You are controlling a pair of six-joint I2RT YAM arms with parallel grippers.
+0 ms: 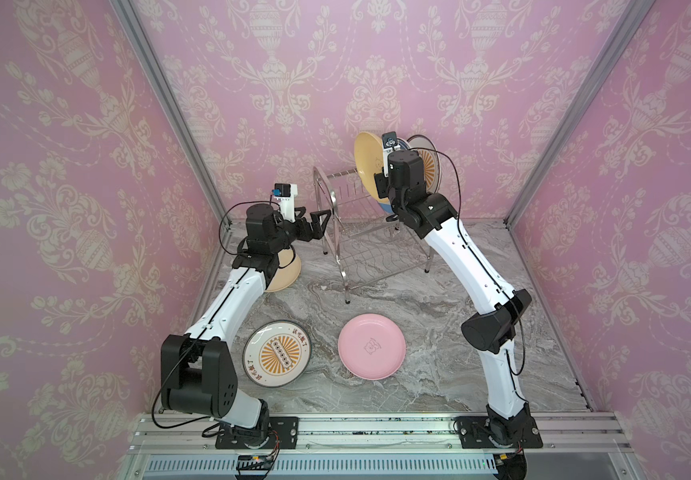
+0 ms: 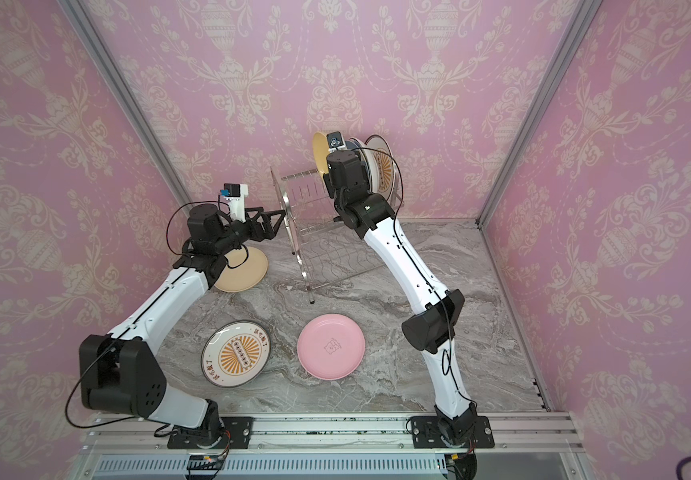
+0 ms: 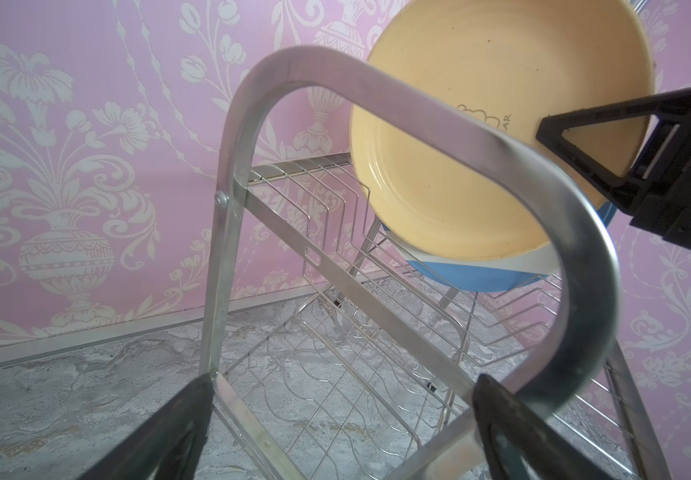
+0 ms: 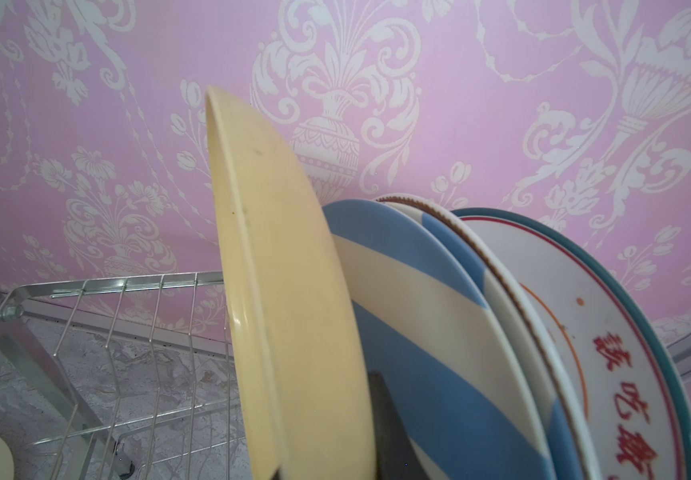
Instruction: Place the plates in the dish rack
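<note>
1. Reading the words first: red Chinese writing runs round the green-rimmed plate (image 4: 585, 316), and the letters "AR" show on the yellow plate (image 3: 439, 208) by a small drawing.
2. The sunburst plate (image 1: 277, 354) has orange Chinese writing too. It lies flat on the worktop (image 1: 418, 395) near the front edge.
3. The shiny wire dish rack (image 3: 331, 270) stands by the back edge. Its top shelf holds the yellow plate, blue and white striped plates (image 4: 410, 299) and the green-rimmed plate, all on edge.
4. The right claw (image 3: 551, 131) pinches the yellow plate's rim.
5. The left claw (image 1: 314, 219) is wide, right beside the rack's round metal loop (image 3: 377, 97).
6. The smooth pink plate (image 1: 371, 346) lies flat beside the sunburst plate; the cream plate (image 2: 240, 270) lies by the left edge.
</note>
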